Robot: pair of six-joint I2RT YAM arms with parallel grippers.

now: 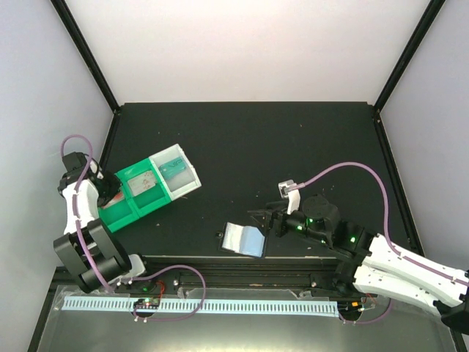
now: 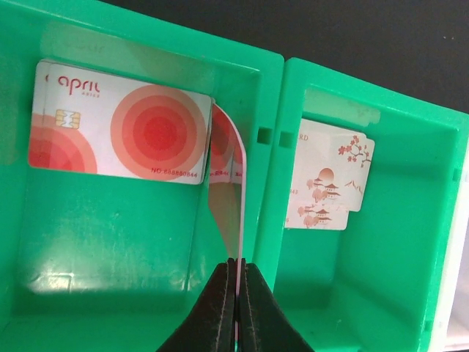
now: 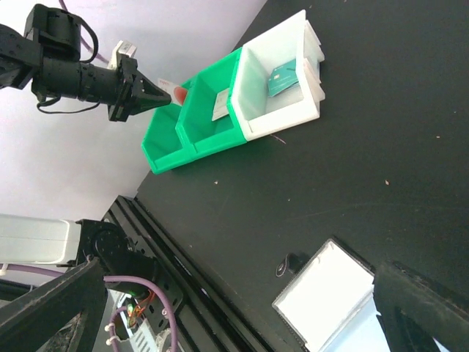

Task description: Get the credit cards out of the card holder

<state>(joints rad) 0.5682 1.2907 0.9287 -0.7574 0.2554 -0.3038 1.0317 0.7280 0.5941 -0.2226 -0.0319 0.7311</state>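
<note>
My left hand [image 2: 237, 282] is clamped on a thin red-and-white card [image 2: 229, 183], held edge-on over the left bin of the green-and-clear compartment tray [image 2: 267, 183]. My right hand [image 1: 264, 221] gapes wide, holding nothing, just beside the flat grey and pale-blue card holder [image 1: 244, 239], which lies open at lower centre of the top view. I judge the job nearly done: this card needs dropping, and the holder's panels look bare. That bin holds a white red-ringed card [image 2: 121, 132], the next a pale pagoda-printed card [image 2: 326, 183], the clear end bin a teal card [image 3: 282, 77].

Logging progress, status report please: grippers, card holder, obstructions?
Left gripper shut on a card, over the green tray. Right gripper open, beside the open card holder. Nothing in the way.
</note>
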